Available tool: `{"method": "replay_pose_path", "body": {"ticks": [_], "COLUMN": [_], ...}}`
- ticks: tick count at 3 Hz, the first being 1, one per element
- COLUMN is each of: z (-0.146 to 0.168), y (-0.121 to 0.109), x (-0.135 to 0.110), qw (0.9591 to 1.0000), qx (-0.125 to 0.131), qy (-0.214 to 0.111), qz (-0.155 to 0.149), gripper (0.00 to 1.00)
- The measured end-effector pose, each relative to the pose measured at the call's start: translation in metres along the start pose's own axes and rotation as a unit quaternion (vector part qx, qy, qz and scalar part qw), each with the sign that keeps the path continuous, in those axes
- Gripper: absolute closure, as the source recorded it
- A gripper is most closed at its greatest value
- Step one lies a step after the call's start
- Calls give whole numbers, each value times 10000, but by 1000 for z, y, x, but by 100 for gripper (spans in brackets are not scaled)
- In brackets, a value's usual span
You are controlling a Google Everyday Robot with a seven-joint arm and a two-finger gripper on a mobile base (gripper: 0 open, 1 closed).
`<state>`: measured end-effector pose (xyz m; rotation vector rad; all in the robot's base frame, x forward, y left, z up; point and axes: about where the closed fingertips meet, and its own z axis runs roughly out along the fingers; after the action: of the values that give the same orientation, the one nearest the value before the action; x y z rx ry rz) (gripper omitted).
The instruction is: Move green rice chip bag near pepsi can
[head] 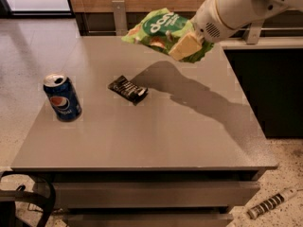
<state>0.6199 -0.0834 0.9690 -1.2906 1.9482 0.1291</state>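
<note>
The green rice chip bag (163,30) hangs in the air above the far middle of the grey table (189,136), tilted, its dark green oval with white letters facing up. My gripper (187,46) is shut on the bag's right end, with a yellowish finger (183,47) pressed on it and the white arm reaching in from the upper right. The pepsi can (62,98) stands upright near the table's left edge, well to the left and nearer than the bag. The bag's shadow falls on the table right of the middle.
A small black wrapper with white stripes (128,89) lies on the table between the can and the bag. A dark counter (265,79) stands to the right of the table. A striped tube (270,205) lies on the floor at lower right.
</note>
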Motion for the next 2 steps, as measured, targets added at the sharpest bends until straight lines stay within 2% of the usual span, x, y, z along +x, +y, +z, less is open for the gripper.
{"method": "replay_pose_path", "body": {"ticks": [1, 2], "z": [-18, -17], "y": [73, 158], "x": [6, 10], "qw": [9997, 9955], "qx": [-226, -731], "qy": [-74, -112], "qz": [-51, -594], "gripper": [100, 100]}}
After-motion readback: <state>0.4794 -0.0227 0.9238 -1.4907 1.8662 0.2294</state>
